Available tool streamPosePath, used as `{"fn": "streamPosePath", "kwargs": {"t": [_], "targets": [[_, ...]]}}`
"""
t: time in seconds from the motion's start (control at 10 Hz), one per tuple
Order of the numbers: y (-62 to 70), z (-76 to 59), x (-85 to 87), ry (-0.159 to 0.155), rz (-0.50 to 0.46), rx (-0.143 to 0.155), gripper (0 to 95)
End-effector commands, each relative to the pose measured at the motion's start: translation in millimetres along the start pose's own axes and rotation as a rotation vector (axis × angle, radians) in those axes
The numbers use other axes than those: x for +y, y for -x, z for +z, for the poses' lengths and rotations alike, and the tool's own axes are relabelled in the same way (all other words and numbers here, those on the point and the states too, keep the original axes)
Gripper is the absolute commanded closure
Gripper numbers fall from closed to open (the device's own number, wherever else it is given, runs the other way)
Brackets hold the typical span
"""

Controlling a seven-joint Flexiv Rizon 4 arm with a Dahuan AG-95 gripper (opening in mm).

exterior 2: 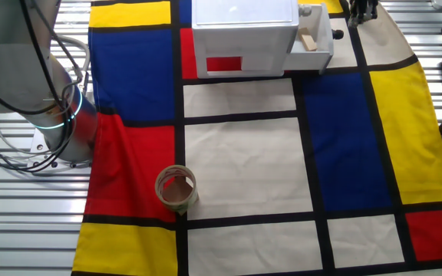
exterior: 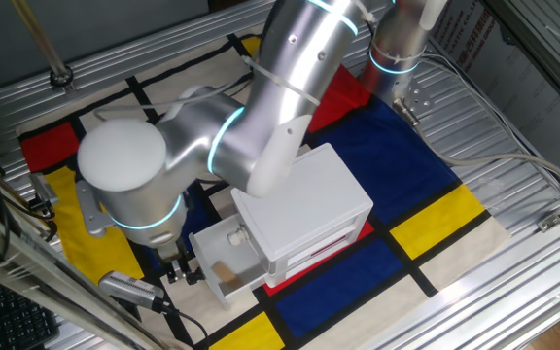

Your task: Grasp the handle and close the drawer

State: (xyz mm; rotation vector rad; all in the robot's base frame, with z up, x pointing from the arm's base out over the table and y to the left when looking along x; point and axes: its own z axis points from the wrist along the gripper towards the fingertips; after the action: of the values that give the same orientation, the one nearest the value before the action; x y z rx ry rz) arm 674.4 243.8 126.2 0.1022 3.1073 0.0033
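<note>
1. Drawer (exterior 2: 313,42) sits pulled out of the cabinet (exterior 2: 244,34), top centre of the other fixed view.
2. Handle (exterior 2: 338,34) faces right; our gripper (exterior 2: 361,14) hovers just beyond it, not touching.
3. We cannot tell its jaw state.

Arm bent low, claw (exterior 2: 361,13) pointing down, jaw state unclear.

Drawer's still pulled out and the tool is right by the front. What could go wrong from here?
1. The handle is tiny, and the tool sits close beside it, so the fingers may miss it or slip off.
2. The cabinet stands loose on the cloth; pushing the drawer could slide the whole unit instead of closing it.
3. A small tan piece lies in the drawer and might jam it.
</note>
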Motion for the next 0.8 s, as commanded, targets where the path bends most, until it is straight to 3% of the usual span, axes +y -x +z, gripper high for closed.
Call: {"fn": "streamPosePath", "kwargs": {"t": [0.1,0.8], "targets": [[-5.4,0.7,5.9,-0.001,0.006,-0.006,95.0],[-12.3,3.5,14.7,-0.002,-0.014,-0.02,95.0]]}}
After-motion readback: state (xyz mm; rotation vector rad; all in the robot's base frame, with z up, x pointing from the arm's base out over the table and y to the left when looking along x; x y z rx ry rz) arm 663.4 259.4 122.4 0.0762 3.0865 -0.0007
